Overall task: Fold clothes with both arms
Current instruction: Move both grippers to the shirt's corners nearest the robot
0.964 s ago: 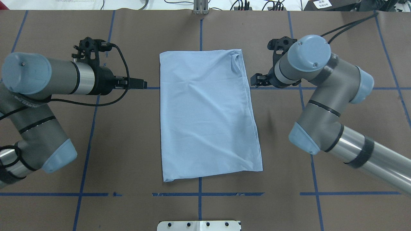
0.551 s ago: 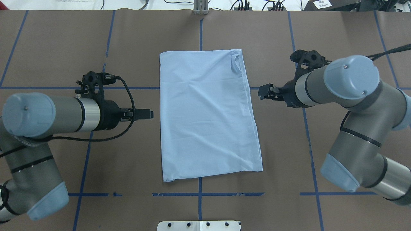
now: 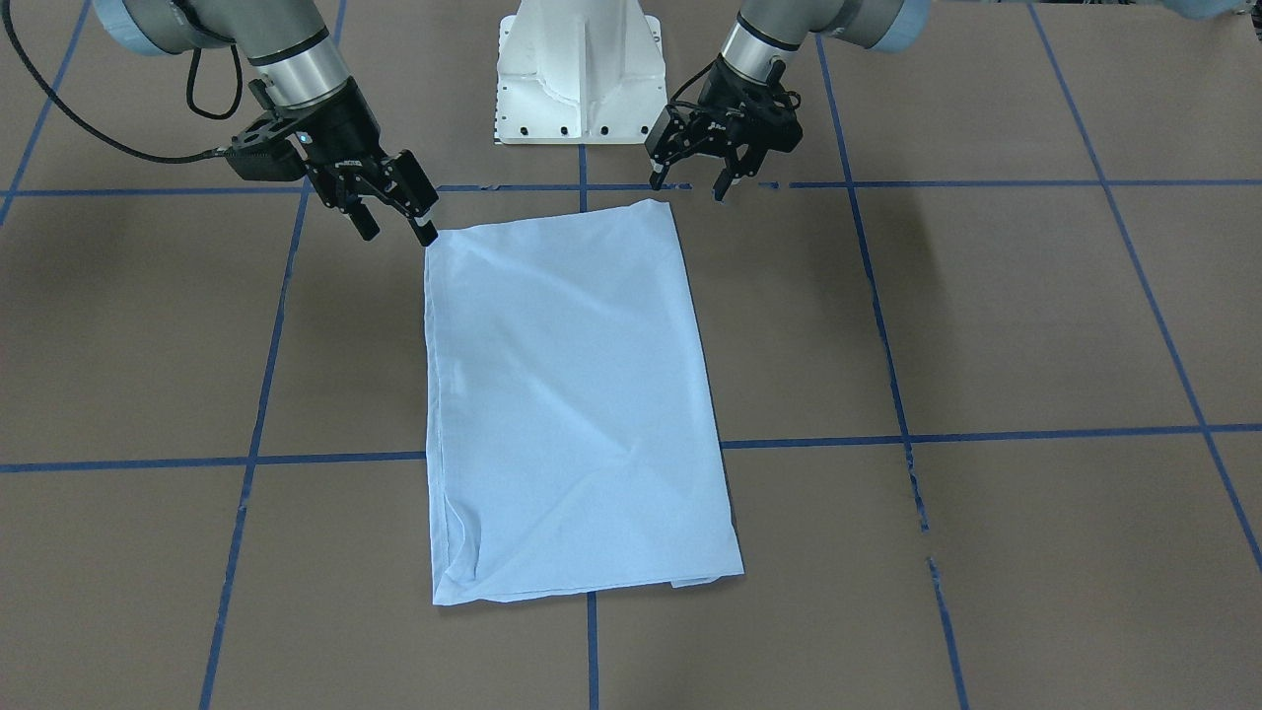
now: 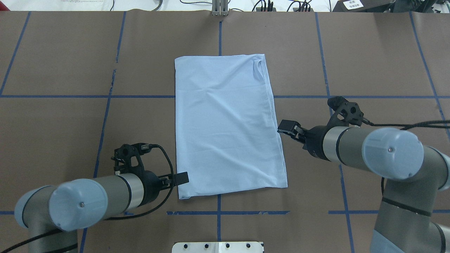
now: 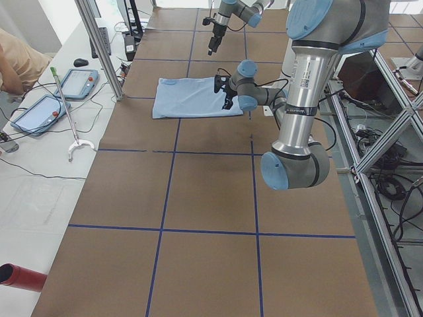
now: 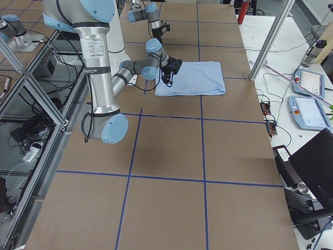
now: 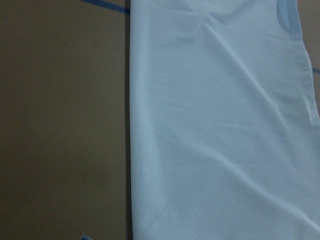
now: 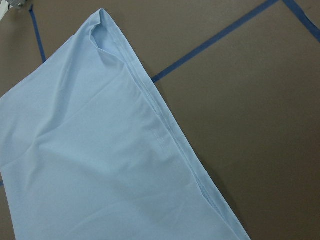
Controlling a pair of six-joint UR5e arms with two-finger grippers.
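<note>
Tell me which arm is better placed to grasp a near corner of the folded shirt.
Probably the left: the left end effector, open, sits beside the T-shirt's near-left corner in the overhead view; the right end effector, also open, appears farther up the right edge.

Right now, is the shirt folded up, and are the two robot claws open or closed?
T-shirt: folded into a long rectangle, lying flat, not gripped.
Left gripper: open, empty, beside a shirt corner on the robot's side.
Right gripper: open, empty, close to the shirt's edge.
</note>
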